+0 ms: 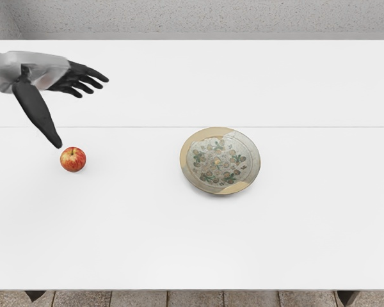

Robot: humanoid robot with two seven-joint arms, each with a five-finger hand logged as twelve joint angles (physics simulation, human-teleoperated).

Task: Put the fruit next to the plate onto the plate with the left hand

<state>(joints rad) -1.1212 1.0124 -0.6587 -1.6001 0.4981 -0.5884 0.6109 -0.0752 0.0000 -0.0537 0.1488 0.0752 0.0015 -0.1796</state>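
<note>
- A round plate (220,160) sits on a white table (179,243). It is a bit right of the middle.
- The plate has a tan rim and green leaves painted inside. There is nothing on it.
- A red and yellow apple (73,159) sits on the table to the left of the plate, well apart from it. It is about as far from the front edge as the plate is.
- The apple stands alone. Nothing touches it.
- The left hand (67,77) is black. It hangs over the table far left of the plate and farther back than the plate.
- Its arm is grey and comes in from the left edge.
- The hand is loose and holds nothing. The fingers (93,75) are spread and reach toward the plate's side.
- One long dark finger (38,112) points down. Its tip ends near the apple, on the side away from the plate, and a small gap shows between them.
- A thin line runs across the table just behind the plate.
- A grey wall stands behind the table, far back from the plate.
</note>
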